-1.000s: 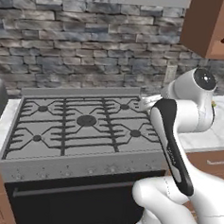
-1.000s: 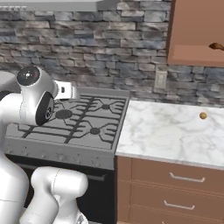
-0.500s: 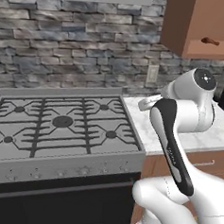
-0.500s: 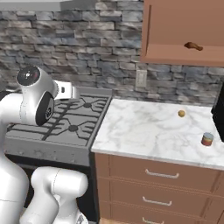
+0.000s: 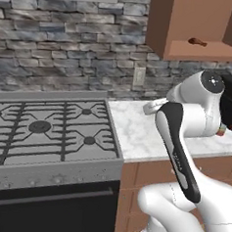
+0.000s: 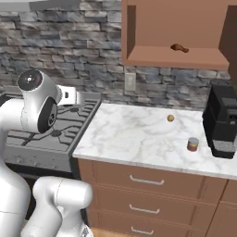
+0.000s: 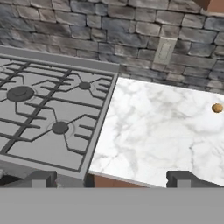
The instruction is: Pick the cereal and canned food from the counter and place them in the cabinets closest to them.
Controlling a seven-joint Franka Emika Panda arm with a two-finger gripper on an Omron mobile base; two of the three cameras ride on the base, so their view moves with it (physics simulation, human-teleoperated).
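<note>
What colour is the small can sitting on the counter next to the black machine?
The can has a reddish-brown body and a grey lid, seen best in the right base view.

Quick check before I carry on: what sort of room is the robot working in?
A home kitchen, by the look of it: a gas stove, a marble counter over wooden drawers, and a wall cabinet above.

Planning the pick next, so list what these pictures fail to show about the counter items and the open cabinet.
- Can: small in the right base view, so its label is unreadable; in the left base view the arm covers part of it.
- Small brown thing on the cabinet shelf: too small to identify.
- Round brown thing on the counter: too small to name.
- Black machine: cut by the right base view's edge.
</note>
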